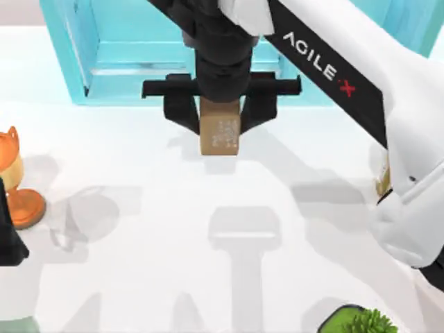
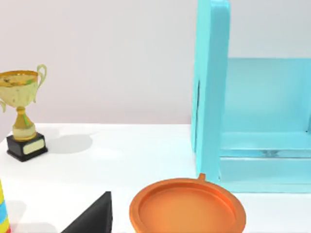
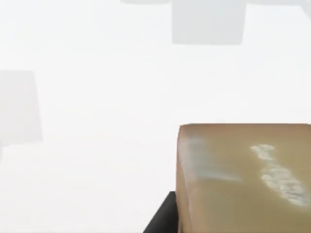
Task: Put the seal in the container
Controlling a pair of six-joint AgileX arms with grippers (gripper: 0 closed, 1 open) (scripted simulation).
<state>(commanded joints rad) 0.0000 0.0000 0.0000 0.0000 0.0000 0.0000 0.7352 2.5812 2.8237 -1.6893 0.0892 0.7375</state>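
With its fingers clamped on both sides of the seal (image 1: 220, 130), right pincer (image 1: 220, 114) holds the block just in front of the container (image 1: 132, 59), near its open front edge, above the white counter (image 1: 139, 263). Whitish markings show on the seal's face. Left arm sits parked well to the container's left, by the orange cat figurine (image 1: 15, 182); can't tell its pincer state. Trophy (image 2: 20, 116) stands left of the container.

Orange cat figurine (image 1: 12, 177), gold trophy (image 2: 22, 119) and green plant (image 1: 364, 321) stand on the white table (image 1: 139, 277).
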